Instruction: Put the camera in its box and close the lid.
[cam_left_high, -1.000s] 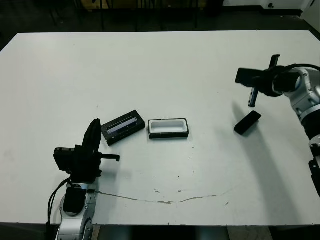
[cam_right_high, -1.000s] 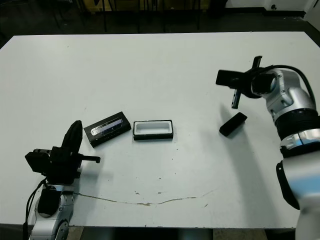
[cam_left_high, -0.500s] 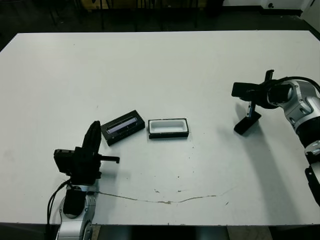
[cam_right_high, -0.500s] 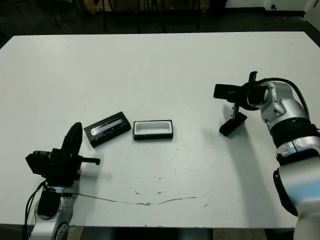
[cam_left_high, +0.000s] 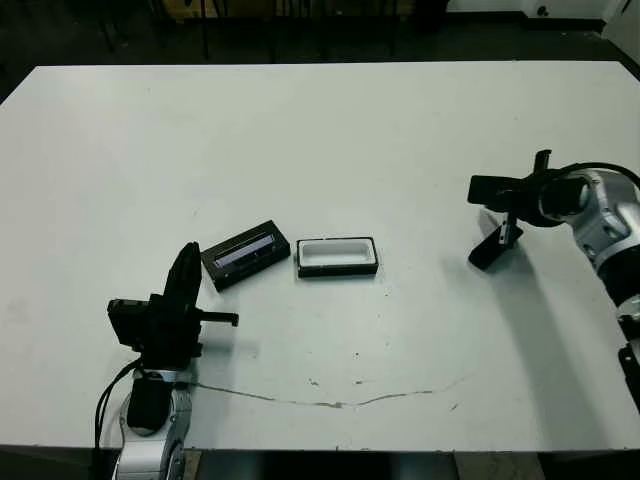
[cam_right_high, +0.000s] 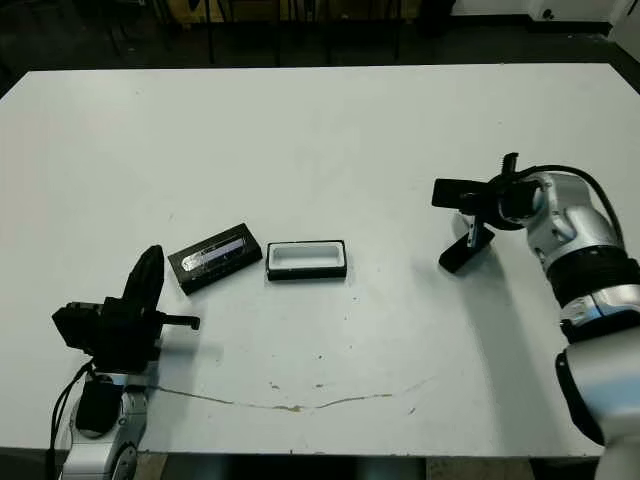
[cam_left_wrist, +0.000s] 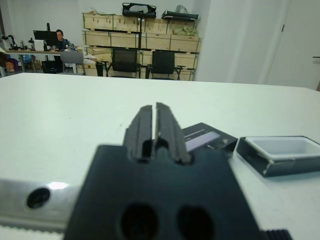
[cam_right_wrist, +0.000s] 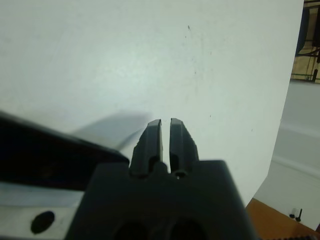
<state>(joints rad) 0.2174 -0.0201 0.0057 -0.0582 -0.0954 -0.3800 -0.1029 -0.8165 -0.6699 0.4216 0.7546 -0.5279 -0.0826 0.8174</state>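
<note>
Lid (cam_left_high: 245, 254) lies beside box (cam_left_high: 337, 257); camera (cam_left_high: 488, 251) perhaps touching right gripper (cam_left_high: 511, 234).

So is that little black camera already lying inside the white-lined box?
No, the box shows only its bare white lining, while the camera lies far off on the table by the right gripper.

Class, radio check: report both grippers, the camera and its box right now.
Left gripper shut, empty, near the lid. Right gripper shut, at the small matte black camera; grasp unconfirmed. Black white-lined box open, empty. Table between them unobstructed.
</note>
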